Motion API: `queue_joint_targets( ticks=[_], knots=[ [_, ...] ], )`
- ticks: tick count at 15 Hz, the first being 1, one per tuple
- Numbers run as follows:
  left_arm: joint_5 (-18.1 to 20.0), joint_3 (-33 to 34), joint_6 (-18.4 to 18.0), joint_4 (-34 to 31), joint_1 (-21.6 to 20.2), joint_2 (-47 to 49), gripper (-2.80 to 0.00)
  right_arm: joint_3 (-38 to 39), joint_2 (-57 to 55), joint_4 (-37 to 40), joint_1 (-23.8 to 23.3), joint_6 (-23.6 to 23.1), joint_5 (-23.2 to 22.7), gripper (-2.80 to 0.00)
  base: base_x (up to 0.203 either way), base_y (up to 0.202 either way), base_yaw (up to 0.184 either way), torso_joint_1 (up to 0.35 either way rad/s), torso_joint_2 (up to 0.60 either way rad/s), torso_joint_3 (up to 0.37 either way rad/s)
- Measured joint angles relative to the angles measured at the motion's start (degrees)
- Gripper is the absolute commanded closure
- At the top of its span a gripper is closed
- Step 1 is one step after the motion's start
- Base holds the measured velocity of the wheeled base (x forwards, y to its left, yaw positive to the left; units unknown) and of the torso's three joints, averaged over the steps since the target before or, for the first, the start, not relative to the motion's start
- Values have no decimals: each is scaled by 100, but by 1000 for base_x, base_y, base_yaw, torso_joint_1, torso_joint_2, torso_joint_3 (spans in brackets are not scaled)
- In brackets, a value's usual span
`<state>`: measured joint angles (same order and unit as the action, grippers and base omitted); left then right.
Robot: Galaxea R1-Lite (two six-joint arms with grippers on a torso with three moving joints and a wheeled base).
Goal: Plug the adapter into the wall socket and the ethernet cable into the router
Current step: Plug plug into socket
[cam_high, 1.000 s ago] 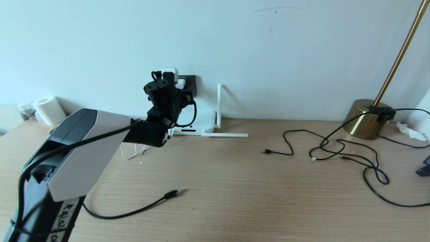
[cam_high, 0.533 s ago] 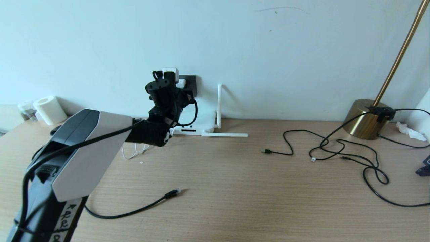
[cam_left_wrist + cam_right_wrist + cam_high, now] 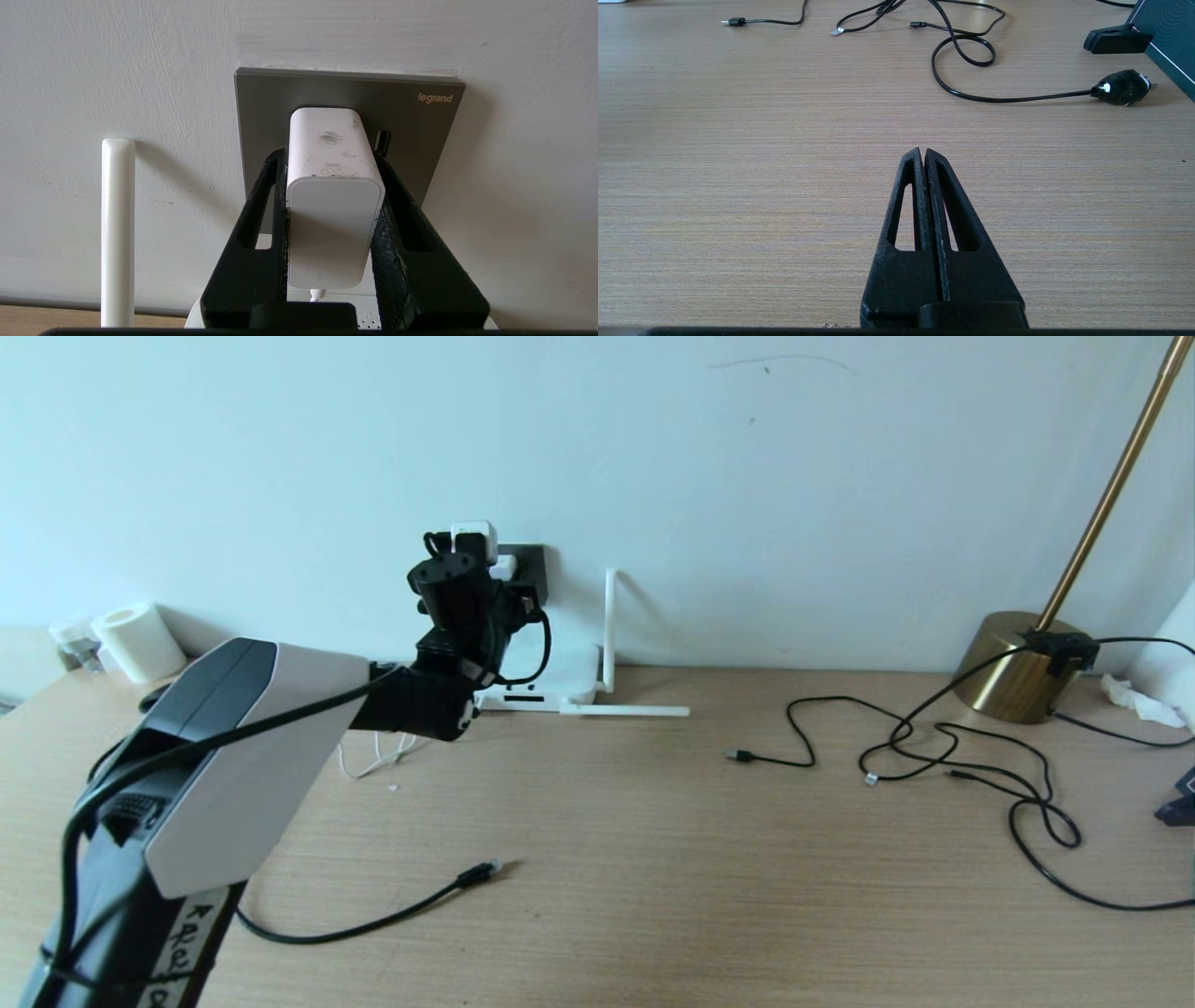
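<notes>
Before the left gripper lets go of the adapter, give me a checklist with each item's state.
1. Left gripper clamped on both sides of the adapter: ok.
2. Adapter lined up square on the wall socket: ok.
3. Adapter pushed fully home, pins seated: cannot tell, its front face hides the joint.
4. Ethernet cable plugged into the router: not ok, its plug lies loose on the table.
5. Right gripper shut, holding nothing, above the table away from the socket: ok.
</notes>
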<state>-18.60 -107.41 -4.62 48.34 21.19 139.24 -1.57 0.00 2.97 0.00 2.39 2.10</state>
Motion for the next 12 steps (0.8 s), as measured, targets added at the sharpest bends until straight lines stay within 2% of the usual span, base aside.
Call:
queue_joint_targets(
  ticks=[12],
  knots=[
    [-7, -196, -11, 26, -2, 189, 0, 0, 0, 0, 0, -2, 1, 0, 0, 0, 0, 0, 0, 0]
  ],
)
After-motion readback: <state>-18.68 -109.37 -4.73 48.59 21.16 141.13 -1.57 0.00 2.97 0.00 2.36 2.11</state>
